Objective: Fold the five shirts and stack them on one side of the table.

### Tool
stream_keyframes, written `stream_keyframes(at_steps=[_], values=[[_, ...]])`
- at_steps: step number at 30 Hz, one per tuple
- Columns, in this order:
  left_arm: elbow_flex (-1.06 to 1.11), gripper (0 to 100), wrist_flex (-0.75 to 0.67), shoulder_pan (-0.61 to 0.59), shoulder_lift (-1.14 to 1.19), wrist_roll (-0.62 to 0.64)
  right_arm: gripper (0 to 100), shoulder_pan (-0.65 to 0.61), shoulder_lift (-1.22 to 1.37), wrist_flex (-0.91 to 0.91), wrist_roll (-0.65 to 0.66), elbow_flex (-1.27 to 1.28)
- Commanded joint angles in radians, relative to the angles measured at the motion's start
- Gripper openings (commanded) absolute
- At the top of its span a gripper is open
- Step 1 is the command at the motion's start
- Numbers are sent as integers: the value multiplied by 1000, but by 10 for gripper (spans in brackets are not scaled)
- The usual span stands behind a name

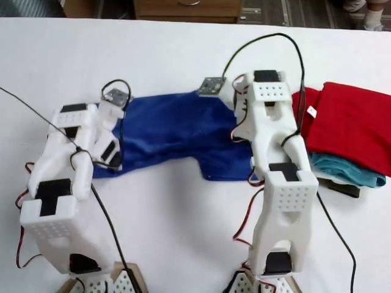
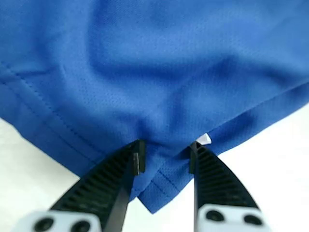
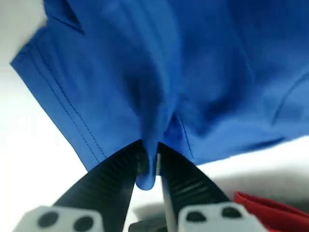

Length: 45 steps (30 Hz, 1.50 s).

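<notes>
Where the blue shirt (image 1: 177, 131) lies rumpled across the white counter (image 1: 183, 226), it stretches between the two tools, one end at each. The right tool (image 3: 150, 166) holds it: the jaws are pressed together on a raised fold of blue cloth (image 3: 193, 72), a small loop of which pokes out behind the fingertips. A stitched hem runs off to one side of that pinch. The left tool (image 2: 166, 157) stands partly open over the other end of the shirt (image 2: 159, 72). Its black ribbed jaws straddle a hemmed corner, and both tips rest on the fabric without closing on it. A small white tag peeks out at one fingertip.

On the far side of the right tool from the left one, just past the blue cloth, a red shirt (image 1: 354, 125) lies folded on top of a teal shirt (image 1: 348, 171). The edge of the red shirt (image 3: 270, 208) shows close beside the right tool's base.
</notes>
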Motion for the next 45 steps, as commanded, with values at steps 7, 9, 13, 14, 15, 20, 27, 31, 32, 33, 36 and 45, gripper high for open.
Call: stream_keyframes(at_steps=[7, 9, 13, 14, 15, 20, 27, 31, 32, 33, 36, 45], values=[[-8, 172, -43, 8, 12, 9, 23, -18, -2, -7, 8, -216], [-8, 172, -43, 8, 12, 9, 23, -44, -1, -19, 8, -238], [-8, 172, -43, 8, 12, 9, 24, -85, 1, -62, 8, -239], [-8, 172, -43, 8, 12, 9, 25, -93, 10, -62, 8, -239], [-8, 172, -43, 8, 12, 9, 29, -96, 25, -62, 8, -241], [-8, 172, -43, 8, 12, 9, 170, -85, 82, -50, 8, -249], [-8, 172, -43, 8, 12, 9, 211, -45, 71, 15, 6, -368], [-8, 172, -43, 8, 12, 9, 211, -50, 67, 119, 3, -451], [-8, 172, -43, 8, 12, 9, 211, -51, 67, 125, 3, -451], [-8, 172, -43, 8, 12, 9, 211, -51, 65, 127, 0, -451], [-8, 172, -43, 8, 12, 9, 214, -54, 54, 127, -51, -430], [-8, 172, -43, 8, 12, 9, 214, -156, -265, 111, 8, 153]])
